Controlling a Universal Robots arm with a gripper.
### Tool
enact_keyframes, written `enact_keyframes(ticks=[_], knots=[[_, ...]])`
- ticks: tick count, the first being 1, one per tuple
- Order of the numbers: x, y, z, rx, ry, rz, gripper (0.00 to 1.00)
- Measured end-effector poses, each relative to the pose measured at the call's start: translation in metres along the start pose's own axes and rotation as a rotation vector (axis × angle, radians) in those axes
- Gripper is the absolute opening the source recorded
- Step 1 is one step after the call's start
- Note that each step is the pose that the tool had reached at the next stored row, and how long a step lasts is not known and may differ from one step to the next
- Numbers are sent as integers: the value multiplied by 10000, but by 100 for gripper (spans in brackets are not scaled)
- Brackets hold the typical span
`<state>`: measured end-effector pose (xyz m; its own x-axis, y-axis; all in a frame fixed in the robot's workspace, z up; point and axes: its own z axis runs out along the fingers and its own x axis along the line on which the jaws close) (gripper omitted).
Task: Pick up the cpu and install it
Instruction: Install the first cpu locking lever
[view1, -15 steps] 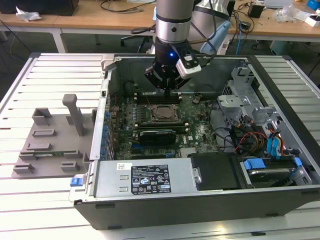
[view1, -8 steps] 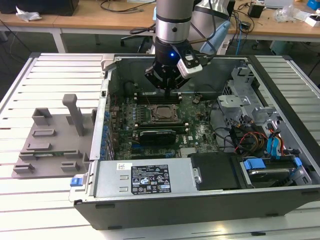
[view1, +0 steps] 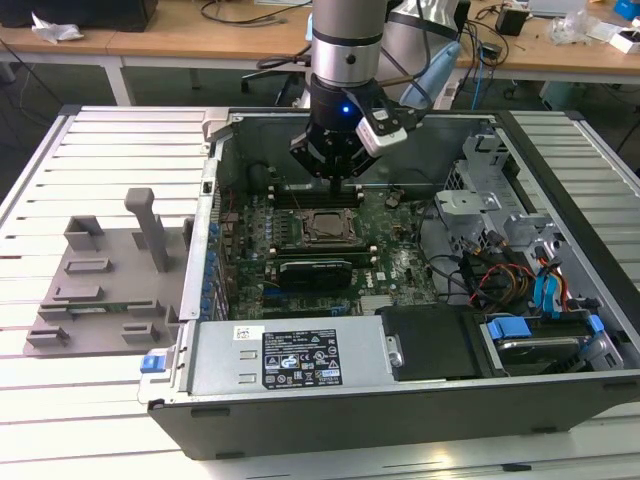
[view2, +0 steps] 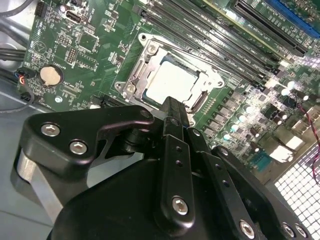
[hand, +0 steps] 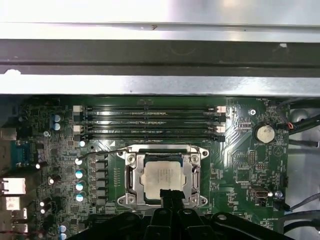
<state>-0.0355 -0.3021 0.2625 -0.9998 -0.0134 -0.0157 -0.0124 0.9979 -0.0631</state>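
the black robot gripper hangs with its fingers drawn together and holding nothing, tips just above the small flat square silver-grey metal-topped cpu, which lies seated in the metal socket frame on the green motherboard.

Gripper above open computer case
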Motion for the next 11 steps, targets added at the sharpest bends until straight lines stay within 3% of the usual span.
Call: enact_keyframes(ticks=[11], knots=[[0, 0, -1, -13, -30, -483, 11]])
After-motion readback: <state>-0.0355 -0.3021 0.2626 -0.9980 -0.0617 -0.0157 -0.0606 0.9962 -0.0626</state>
